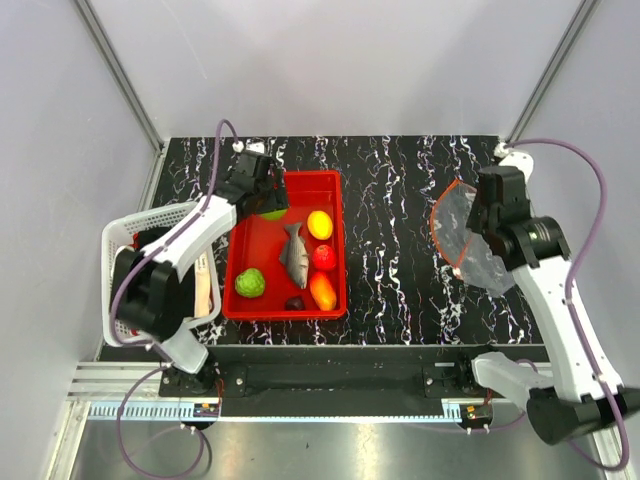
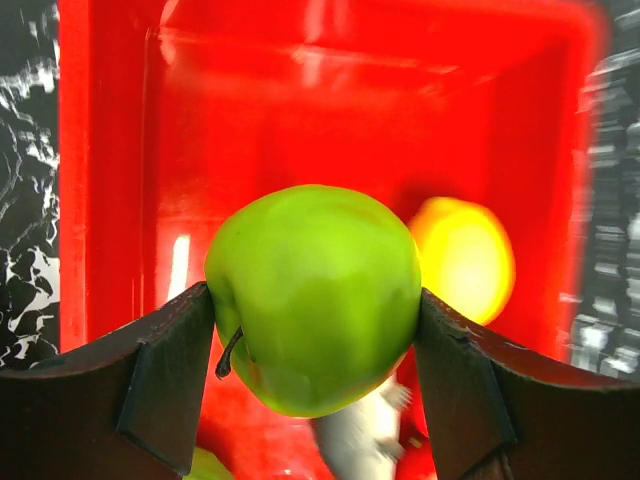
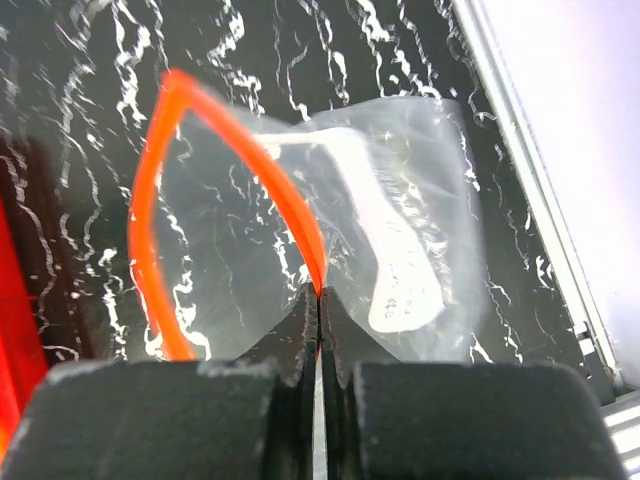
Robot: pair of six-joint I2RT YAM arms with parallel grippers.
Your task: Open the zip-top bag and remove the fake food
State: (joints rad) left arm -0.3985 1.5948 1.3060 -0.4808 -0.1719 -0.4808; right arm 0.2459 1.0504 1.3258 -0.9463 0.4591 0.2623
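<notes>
L fingers [image 2: 165,385] stand wide, clamped on both sides of a green apple [image 2: 315,300] over the far end of the red tray [image 2: 110,180]. In the top cam the apple is mostly hidden under the wrist, only a green sliver showing, so can't tell if it touches the tray floor. R fingers [image 3: 295,350] are pressed fully together, pinching the orange zip strip [image 3: 150,220] of the bag [image 3: 400,230] at one side of its mouth. The mouth gapes in a loop, and a white label [image 3: 400,270] shows through the film; which face it's on is unclear. The bag is over the counter [image 1: 400,200] on the R side, well apart from the tray & partly covered by the R arm [image 1: 555,290] in the top cam; can't tell if its lower edge rests on the counter. In the tray: 2nd green fruit [image 1: 250,283], fish [image 1: 295,255], yellow fruit [image 1: 320,224], red one [image 1: 323,257], orange one [image 1: 323,291], and a dark piece [image 1: 295,302] by the near wall, too small to identify. L wrist cam cuts the fish to a blurred grey bit at the bottom edge. White basket [image 1: 140,220] sits left of the tray, half behind the L arm [image 1: 180,240].
</notes>
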